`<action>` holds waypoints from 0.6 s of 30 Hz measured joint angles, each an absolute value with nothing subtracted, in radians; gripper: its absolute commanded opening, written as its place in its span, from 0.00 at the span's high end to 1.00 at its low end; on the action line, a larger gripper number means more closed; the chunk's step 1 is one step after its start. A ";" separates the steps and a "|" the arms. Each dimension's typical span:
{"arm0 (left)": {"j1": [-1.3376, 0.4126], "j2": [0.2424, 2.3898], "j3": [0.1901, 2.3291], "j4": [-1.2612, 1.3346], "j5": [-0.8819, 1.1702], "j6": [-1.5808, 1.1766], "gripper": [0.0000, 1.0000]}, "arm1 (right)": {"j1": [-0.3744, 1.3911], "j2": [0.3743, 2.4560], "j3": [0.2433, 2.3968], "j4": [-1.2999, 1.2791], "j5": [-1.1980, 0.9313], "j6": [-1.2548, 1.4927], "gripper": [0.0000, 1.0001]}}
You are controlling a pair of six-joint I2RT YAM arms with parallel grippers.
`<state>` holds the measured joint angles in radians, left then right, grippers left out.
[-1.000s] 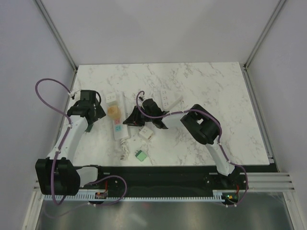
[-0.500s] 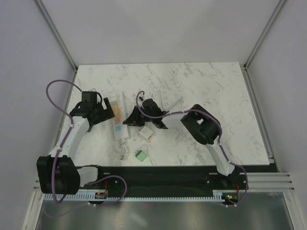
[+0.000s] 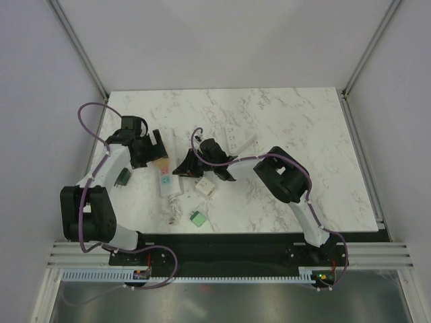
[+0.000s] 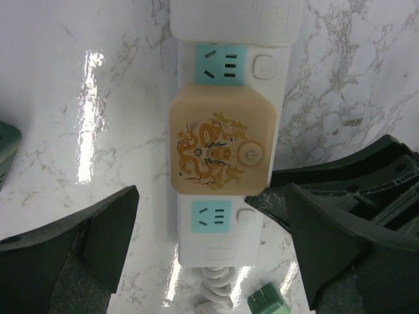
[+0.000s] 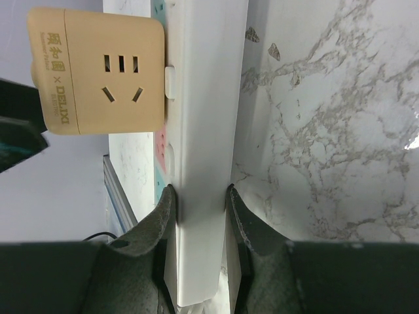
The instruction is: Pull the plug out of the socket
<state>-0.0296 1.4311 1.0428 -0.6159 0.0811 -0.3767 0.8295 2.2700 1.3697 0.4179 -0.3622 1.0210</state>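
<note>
The right gripper (image 5: 200, 196) is clamped on the socket (image 5: 209, 98); the left gripper (image 4: 211, 196) hangs wide open over the plug (image 4: 221, 145) — if that clamp slips, the socket could lift too.

1. In your left wrist view, the beige plug (image 4: 221, 145) hides the power strip's (image 4: 222, 252) middle outlet.
2. The strip's far end and its cord (image 4: 215, 288) run past that frame's edges.
3. From above, your left gripper (image 3: 153, 151) covers the strip's far end.
</note>
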 measured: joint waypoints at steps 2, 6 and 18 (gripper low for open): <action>-0.030 1.470 1.052 -0.616 0.089 -0.376 0.00 | 0.830 2.270 1.370 0.418 -0.363 1.021 1.00; -0.030 1.499 1.048 -0.609 0.108 -0.376 0.05 | 0.830 2.270 1.370 0.418 -0.365 1.021 1.00; -0.030 1.499 1.027 -0.559 0.168 -0.376 0.27 | 0.829 2.270 1.367 0.425 -0.378 1.021 1.00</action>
